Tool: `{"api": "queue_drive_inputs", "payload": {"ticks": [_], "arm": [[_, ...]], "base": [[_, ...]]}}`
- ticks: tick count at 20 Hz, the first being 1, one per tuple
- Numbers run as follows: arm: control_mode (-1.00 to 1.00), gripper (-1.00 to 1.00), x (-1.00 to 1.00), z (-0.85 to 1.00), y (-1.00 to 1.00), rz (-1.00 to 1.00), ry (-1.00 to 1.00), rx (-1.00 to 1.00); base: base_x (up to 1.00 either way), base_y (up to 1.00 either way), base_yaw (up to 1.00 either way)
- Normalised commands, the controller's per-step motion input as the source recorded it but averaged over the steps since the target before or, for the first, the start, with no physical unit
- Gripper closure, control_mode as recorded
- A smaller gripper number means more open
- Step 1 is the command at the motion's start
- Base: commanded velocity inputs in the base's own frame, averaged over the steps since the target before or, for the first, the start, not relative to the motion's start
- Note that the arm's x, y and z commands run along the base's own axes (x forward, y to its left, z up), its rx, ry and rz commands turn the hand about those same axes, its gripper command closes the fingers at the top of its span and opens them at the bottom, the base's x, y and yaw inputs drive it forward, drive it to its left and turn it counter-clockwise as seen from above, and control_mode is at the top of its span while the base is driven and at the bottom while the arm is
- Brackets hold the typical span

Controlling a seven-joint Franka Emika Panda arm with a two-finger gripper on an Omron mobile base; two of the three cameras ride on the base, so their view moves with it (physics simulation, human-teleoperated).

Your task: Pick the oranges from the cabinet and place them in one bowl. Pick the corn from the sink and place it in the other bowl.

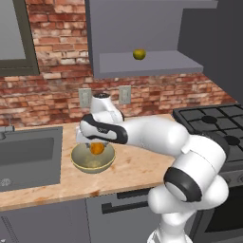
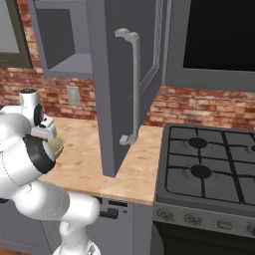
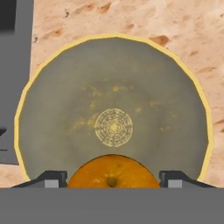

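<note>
The left base view looks forward and down from behind the arm's left side, taking in the sink (image 1: 28, 159), the counter (image 1: 137, 166), the bowl (image 1: 93, 160) under the hand and the open cabinet (image 1: 142, 38) above it. The right base view looks from behind the arm's right side past the cabinet door (image 2: 124, 84) to the stove (image 2: 209, 169), sharing the counter, cabinet and bowl rim (image 2: 57, 144). The hand view looks straight down, close over the bowl (image 3: 65, 100), with the orange (image 3: 113, 173) between the fingertips.
</note>
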Motion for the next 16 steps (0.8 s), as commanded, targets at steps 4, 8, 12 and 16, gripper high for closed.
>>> {"api": "queue_drive_inputs", "payload": {"ticks": [4, 8, 12, 16], "arm": [[-1.0, 1.0, 0.14, -0.05, 0.04, 0.0, 0.0, -0.04], [-1.0, 1.0, 0.14, 0.0, 0.15, 0.0, 0.0, -0.04], [-1.0, 1.0, 0.18, 0.0, 0.17, 0.0, 0.0, -0.02], [-1.0, 1.0, 0.16, 0.0, 0.14, 0.0, 0.0, 0.0]], "base": [[0.0, 0.0, 0.0], [0.0, 0.0, 0.0], [0.0, 0.0, 0.0], [0.0, 0.0, 0.0]]}}
